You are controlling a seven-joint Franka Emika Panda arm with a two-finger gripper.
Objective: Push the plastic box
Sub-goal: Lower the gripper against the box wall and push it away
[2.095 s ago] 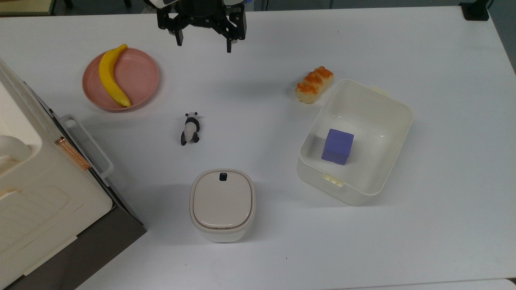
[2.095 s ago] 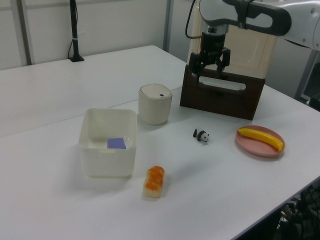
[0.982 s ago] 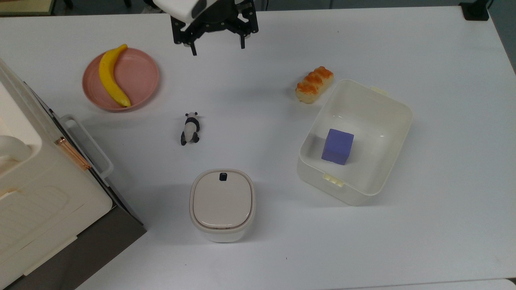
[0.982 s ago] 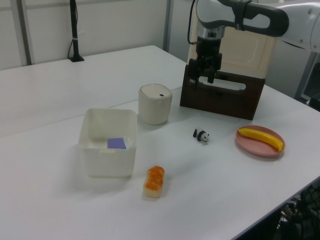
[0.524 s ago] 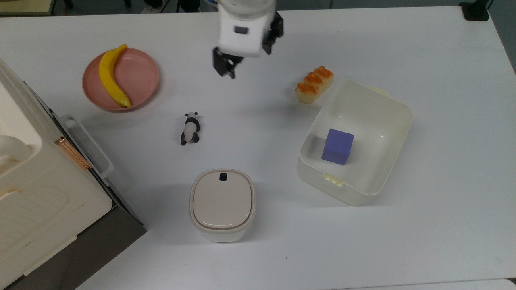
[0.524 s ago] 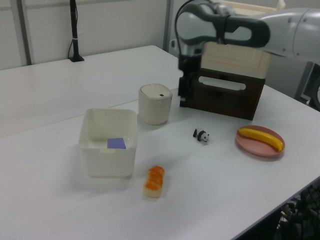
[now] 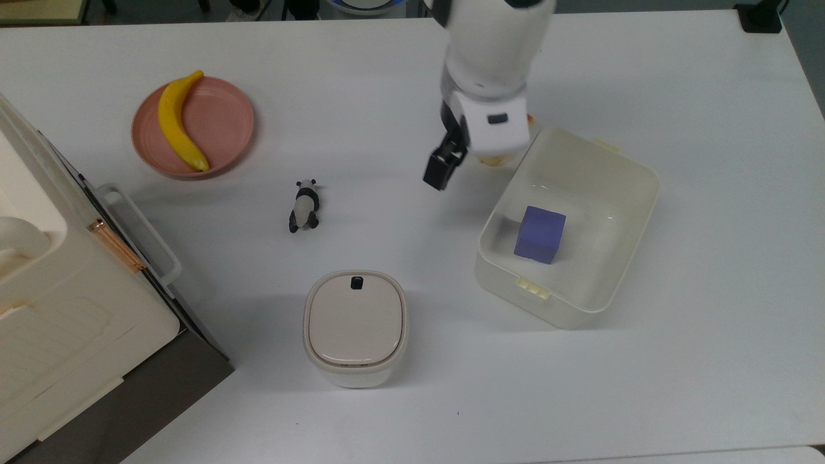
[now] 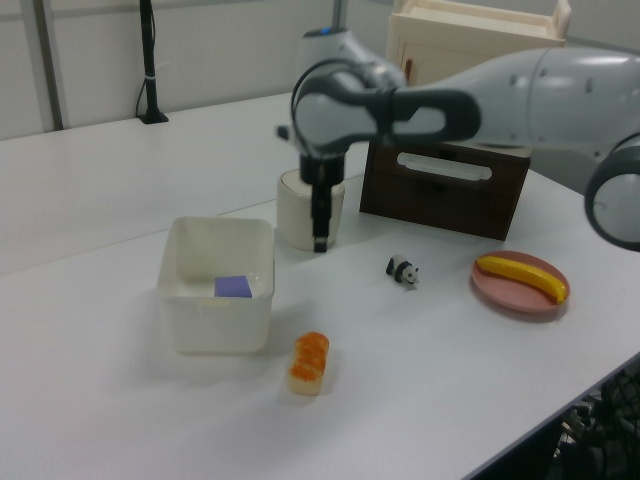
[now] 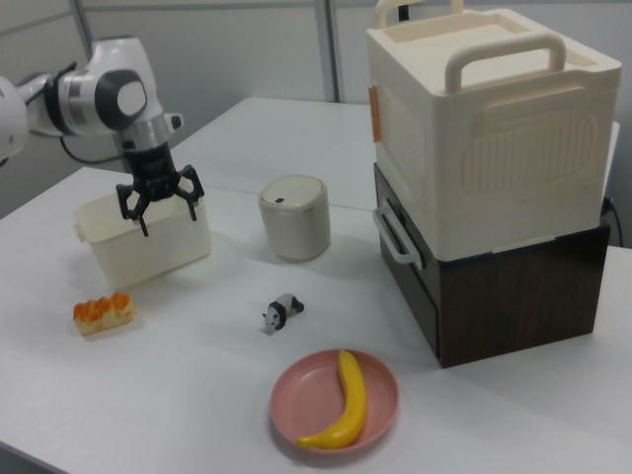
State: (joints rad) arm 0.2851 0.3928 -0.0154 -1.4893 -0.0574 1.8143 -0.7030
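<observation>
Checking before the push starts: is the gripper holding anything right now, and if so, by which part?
Nothing is held. The gripper is open, its fingers spread with only air between them, beside the plastic box.

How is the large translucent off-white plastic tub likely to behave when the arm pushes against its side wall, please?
The translucent off-white plastic tub will probably slide rather than tip, being broad and flat-bottomed on the smooth white table. It looks light, holding just a purple cube. An off-centre push may turn it, and the loose cube could shift inside.
</observation>
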